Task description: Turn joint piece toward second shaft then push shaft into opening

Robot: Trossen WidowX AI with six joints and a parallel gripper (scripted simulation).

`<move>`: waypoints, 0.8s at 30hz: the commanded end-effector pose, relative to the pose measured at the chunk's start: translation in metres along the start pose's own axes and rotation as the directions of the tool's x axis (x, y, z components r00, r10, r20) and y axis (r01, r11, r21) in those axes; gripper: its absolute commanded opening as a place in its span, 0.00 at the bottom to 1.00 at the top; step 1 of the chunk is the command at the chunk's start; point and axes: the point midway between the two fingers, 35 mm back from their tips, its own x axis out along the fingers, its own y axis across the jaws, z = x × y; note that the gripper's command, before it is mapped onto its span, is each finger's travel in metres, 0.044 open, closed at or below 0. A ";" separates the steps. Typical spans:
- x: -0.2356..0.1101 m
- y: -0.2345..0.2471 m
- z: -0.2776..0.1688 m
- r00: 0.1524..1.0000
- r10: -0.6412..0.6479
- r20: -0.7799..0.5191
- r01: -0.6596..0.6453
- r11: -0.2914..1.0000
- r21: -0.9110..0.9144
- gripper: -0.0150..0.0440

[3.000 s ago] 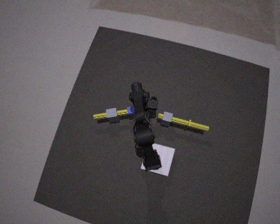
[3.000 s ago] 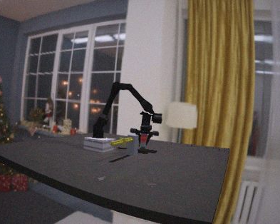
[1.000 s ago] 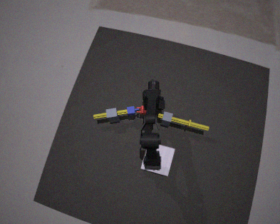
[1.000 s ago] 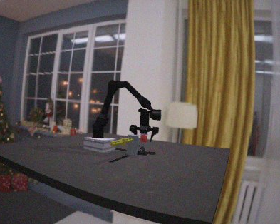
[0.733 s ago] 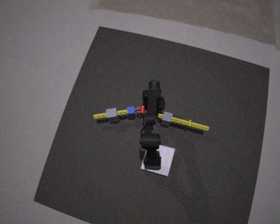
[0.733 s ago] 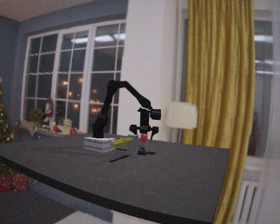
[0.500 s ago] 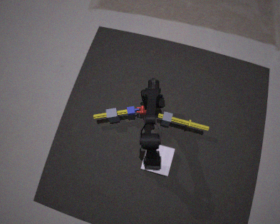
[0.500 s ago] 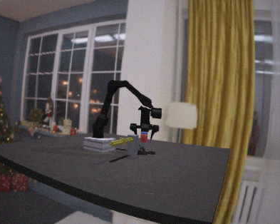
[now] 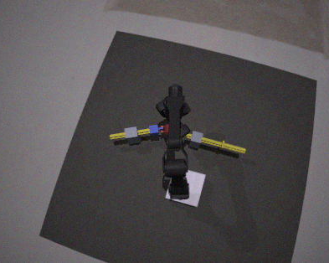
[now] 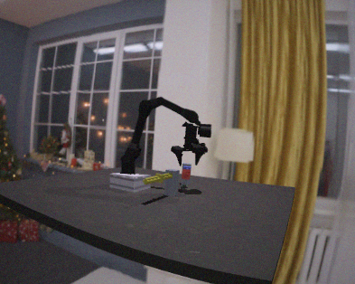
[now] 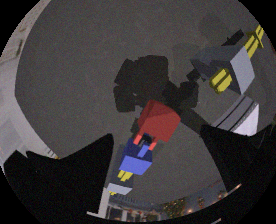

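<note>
A yellow shaft [image 9: 119,135] [image 11: 138,161] runs through a grey block [image 9: 131,133] and ends in a blue piece [image 9: 154,129] with the red square joint piece [image 9: 165,128] [image 10: 186,172] [image 11: 158,121]. The second yellow shaft [image 9: 223,145] [image 11: 255,36] sits in a second grey block [image 9: 195,139] [image 11: 234,70] to the right. It meets the first shaft at an angle. My gripper [image 10: 189,157] [image 11: 159,135] is open and empty. It hangs a little above the joint piece and touches nothing. My arm hides the gap between the joint and the second shaft in the overhead view.
The dark square table top carries everything. My arm's base stands on a white plate [image 9: 197,184] [image 10: 129,181] just in front of the shafts. Pale floor [image 9: 23,126] surrounds the table top.
</note>
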 end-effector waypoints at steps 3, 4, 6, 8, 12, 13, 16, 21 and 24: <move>-0.030 0.003 -0.006 0.999 -0.012 0.047 0.022 0.975 -0.221 1.00; -0.034 0.003 -0.007 0.998 -0.016 0.053 0.029 0.967 -0.253 1.00; -0.042 0.003 -0.009 0.998 -0.023 0.064 0.042 0.948 -0.316 1.00; -0.050 0.003 -0.011 0.997 -0.030 0.075 0.056 0.924 -0.378 1.00; -0.067 0.002 -0.016 0.994 -0.043 0.098 0.086 0.864 -0.496 1.00; -0.071 0.001 -0.017 0.994 -0.046 0.104 0.094 0.847 -0.523 1.00; -0.082 0.000 -0.021 0.991 -0.055 0.120 0.117 0.793 -0.599 1.00; -0.085 -0.001 -0.022 0.991 -0.057 0.124 0.122 0.779 -0.615 1.00; -0.085 -0.001 -0.022 0.991 -0.057 0.124 0.122 0.779 -0.615 1.00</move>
